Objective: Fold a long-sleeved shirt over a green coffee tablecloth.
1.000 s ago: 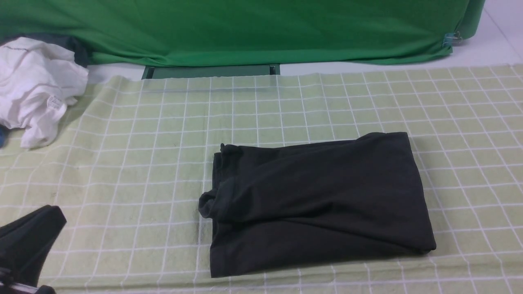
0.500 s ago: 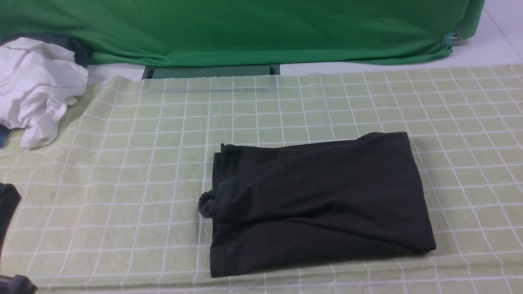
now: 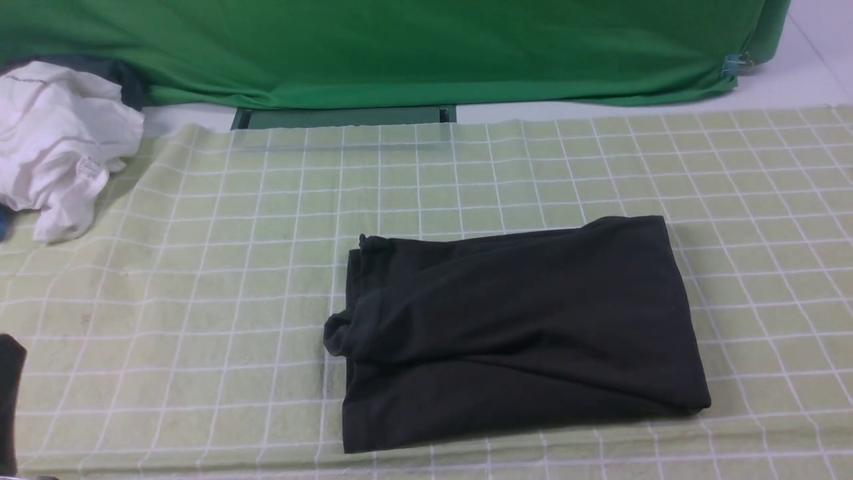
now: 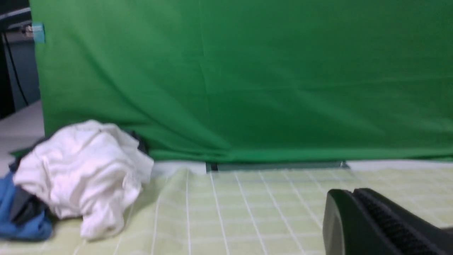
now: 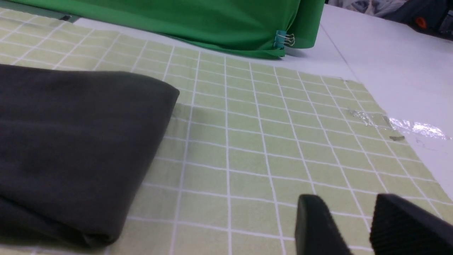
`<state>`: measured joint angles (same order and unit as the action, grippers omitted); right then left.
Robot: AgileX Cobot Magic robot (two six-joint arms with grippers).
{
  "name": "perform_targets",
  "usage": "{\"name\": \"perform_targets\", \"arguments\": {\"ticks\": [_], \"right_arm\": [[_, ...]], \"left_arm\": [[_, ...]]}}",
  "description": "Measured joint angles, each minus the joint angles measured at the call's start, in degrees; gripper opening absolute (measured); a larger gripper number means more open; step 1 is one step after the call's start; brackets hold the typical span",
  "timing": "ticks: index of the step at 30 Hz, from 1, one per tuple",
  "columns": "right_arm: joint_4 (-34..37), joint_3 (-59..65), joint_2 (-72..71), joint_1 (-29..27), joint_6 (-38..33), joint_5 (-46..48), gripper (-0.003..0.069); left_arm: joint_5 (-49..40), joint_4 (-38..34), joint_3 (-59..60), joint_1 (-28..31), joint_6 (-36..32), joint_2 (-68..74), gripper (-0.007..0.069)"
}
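Note:
The long-sleeved shirt [image 3: 520, 333] lies folded into a dark charcoal rectangle on the green coffee tablecloth [image 3: 233, 267], right of centre; its chest print is hidden. In the right wrist view the shirt [image 5: 70, 141] fills one side, its folded corner resting on the tablecloth [image 5: 247, 141]. My right gripper [image 5: 345, 202] hovers low over bare cloth beside the shirt, open, with nothing between its fingers. Only a dark sliver of my left gripper [image 3: 8, 400] shows at the front view's lower left edge. In its own view the left gripper [image 4: 352, 193] is shut and empty, well away from the shirt.
A crumpled white garment [image 3: 56, 140] sits at the far left on a blue cloth [image 4: 21, 223]. A plain bright-green backdrop cloth [image 3: 400, 47] hangs along the back, held by a clip [image 5: 283, 39]. Shiny tape [image 5: 407, 125] holds the tablecloth's edge to the white table.
My left gripper has drawn back out of the front view's lower left corner, leaving only a sliver at the edge. The shirt has not moved.

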<state>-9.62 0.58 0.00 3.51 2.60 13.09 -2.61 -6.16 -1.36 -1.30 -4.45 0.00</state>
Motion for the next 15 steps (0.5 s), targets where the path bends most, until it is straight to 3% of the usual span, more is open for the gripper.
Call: {"name": "perform_targets", "arguments": {"ticks": [15], "right_arm": [[0.00,0.00,0.00,0.00,0.00,0.00,0.0240]], "left_arm": [[-10.78,1.67,1.57,0.08,0.45,0.00,0.0013]]}}
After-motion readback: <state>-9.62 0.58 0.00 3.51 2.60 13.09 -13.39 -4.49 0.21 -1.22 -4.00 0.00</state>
